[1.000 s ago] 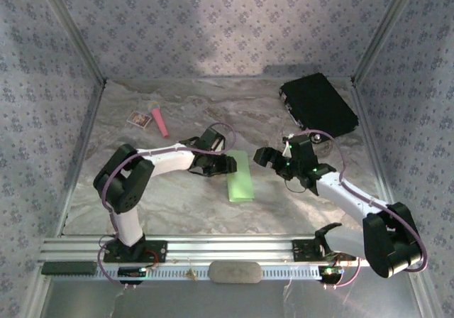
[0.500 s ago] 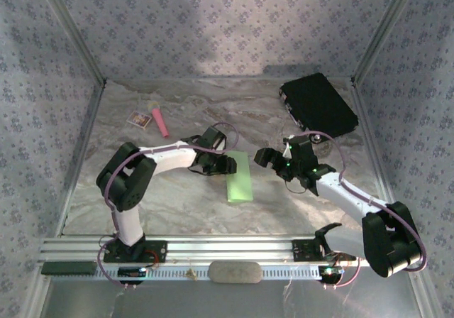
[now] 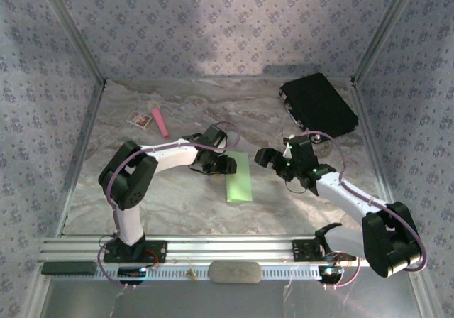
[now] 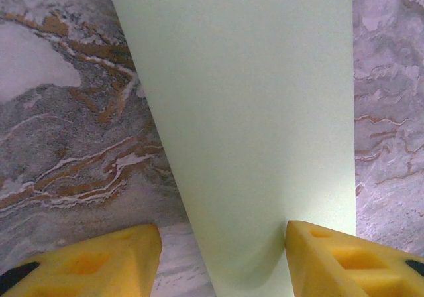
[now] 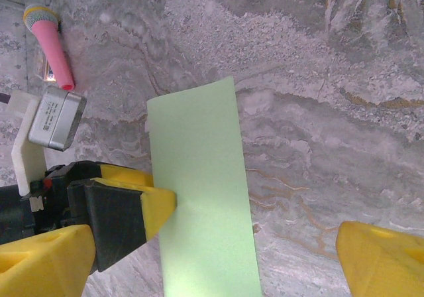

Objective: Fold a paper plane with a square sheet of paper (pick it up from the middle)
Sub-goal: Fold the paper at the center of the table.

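Observation:
The square sheet of paper [image 3: 239, 177] lies folded into a long lime-green rectangle in the middle of the table. My left gripper [image 3: 216, 163] is at its left edge, jaws partly apart. In the left wrist view the sheet [image 4: 252, 111] runs between the yellow fingers; one fingertip [image 4: 311, 244] rests on it and the other is on bare table. My left gripper [image 4: 223, 247] clamps nothing. My right gripper [image 3: 273, 158] hovers open to the right of the sheet. In its view the sheet [image 5: 199, 197] lies below my right gripper [image 5: 212, 264], with the left arm's yellow finger [image 5: 149, 204] touching its edge.
A pink stick with a yellow tip [image 3: 160, 121] and a small white card [image 3: 139, 120] lie at the back left. A black case [image 3: 318, 105] sits at the back right. A grey oblong object [image 3: 234, 271] rests on the front rail [image 3: 213, 248]. Patterned walls enclose the table.
The left arm's elbow has shifted a little to the right and the folded sheet looks slightly narrower. The right arm has hardly moved.

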Controlling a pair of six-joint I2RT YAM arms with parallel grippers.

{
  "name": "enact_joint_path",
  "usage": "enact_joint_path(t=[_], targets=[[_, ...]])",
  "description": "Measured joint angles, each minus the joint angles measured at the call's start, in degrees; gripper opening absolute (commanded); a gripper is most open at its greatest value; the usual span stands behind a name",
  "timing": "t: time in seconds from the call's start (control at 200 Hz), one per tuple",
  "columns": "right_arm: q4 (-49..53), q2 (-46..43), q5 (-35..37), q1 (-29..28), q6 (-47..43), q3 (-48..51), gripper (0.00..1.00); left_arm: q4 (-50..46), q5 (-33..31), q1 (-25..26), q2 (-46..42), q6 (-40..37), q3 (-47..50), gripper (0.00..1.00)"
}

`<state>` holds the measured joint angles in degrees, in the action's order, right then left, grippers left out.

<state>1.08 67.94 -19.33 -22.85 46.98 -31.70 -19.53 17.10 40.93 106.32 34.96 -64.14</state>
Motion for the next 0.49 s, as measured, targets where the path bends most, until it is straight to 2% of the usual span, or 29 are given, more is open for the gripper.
enact_joint_path(t=[0.495], targets=[[0.04,0.00,0.02,0.00,0.02,0.00,0.94,-1.09,-0.46,-0.04,0.46,-0.07,-0.72,0.52]])
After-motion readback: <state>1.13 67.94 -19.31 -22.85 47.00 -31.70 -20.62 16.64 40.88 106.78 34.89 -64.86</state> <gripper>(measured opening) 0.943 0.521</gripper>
